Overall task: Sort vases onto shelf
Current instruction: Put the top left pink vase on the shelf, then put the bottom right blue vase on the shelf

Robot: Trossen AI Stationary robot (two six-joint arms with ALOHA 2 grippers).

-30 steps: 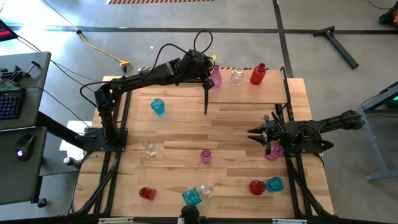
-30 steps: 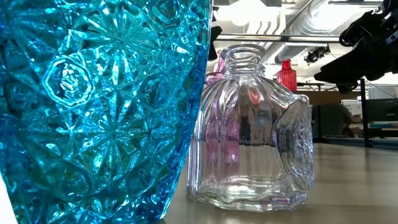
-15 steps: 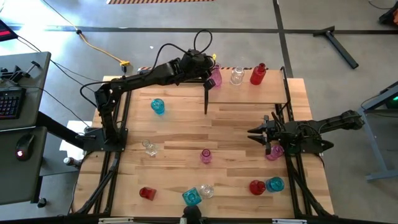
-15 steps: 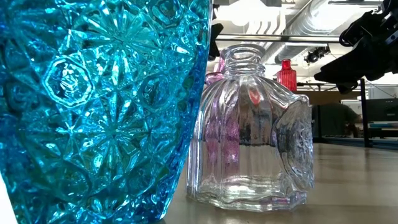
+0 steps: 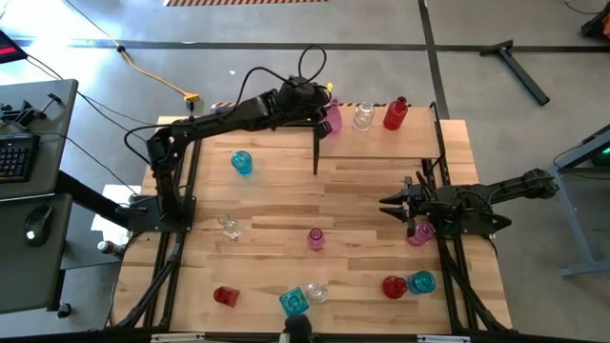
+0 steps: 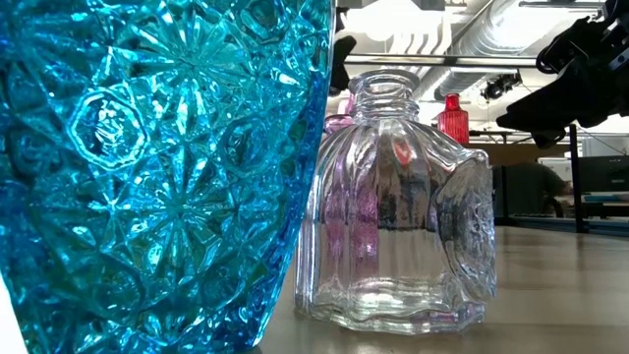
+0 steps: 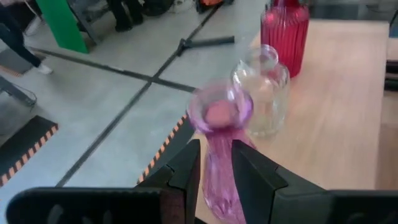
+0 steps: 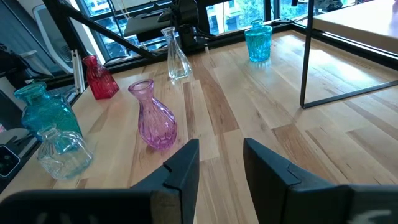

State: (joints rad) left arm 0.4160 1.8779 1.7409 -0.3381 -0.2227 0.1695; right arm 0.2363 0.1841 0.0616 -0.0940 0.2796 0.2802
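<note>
Left gripper (image 7: pixel 214 165), fingers closed on the pink vase's (image 7: pixel 219 140) slim neck, just below its flared lip; the glass looks rigid, slippery and breakable.

Low view: teal vase (image 6: pixel 157 167) fills the near field, cut off by three picture edges, hiding most of the worktop. Pink vase (image 6: pixel 339 197) shows mostly through the clear vase (image 6: pixel 398 206).
</note>
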